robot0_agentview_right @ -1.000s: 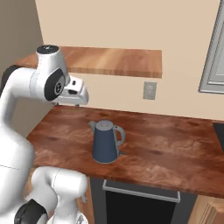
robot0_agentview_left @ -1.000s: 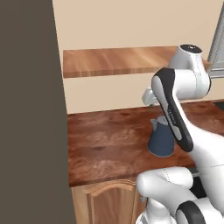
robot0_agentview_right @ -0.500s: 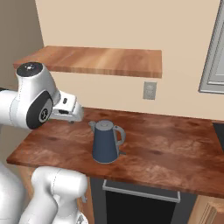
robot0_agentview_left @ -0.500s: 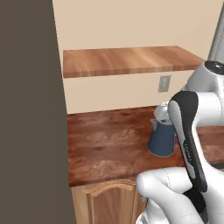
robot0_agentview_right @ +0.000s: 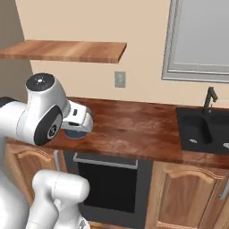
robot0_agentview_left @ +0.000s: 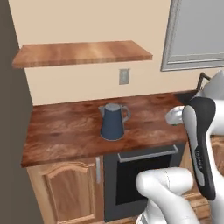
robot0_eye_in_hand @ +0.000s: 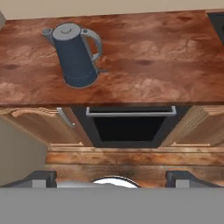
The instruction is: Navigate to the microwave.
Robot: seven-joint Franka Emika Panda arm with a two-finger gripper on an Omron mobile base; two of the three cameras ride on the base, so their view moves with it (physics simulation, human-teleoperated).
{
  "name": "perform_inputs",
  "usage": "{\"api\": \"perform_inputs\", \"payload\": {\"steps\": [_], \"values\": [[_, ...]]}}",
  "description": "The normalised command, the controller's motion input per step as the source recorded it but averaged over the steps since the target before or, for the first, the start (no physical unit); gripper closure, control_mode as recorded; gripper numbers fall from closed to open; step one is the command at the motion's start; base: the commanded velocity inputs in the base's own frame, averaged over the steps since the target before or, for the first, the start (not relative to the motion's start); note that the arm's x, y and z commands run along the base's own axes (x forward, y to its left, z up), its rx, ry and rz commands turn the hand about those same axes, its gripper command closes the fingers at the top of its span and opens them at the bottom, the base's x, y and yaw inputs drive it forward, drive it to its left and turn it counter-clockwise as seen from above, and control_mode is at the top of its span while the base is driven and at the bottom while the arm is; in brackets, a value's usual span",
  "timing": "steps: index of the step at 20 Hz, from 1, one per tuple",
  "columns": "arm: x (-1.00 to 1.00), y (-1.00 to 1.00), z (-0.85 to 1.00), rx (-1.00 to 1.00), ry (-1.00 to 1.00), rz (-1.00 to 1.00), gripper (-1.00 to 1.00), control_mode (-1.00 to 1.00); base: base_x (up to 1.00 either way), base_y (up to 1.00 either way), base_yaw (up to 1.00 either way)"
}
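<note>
Blue kettle upright on wooden counter, below shelf.
</note>
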Motion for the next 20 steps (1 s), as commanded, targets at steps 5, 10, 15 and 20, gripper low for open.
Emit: {"api": "perform_inputs", "payload": {"steps": [5, 10, 15, 20], "values": [[0.00, 0.00, 0.00, 0.00, 0.00, 0.00, -1.00, 1.00, -0.12, -1.00, -0.54], [0.00, 0.00, 0.00, 0.00, 0.00, 0.00, -1.00, 1.00, 0.00, -0.91, -0.79], [0.00, 0.00, 0.00, 0.00, 0.00, 0.00, -1.00, 1.00, 0.00, -0.55, -0.88], [0.00, 0.00, 0.00, 0.00, 0.00, 0.00, -1.00, 1.00, 0.00, -0.54, -0.87]]}}
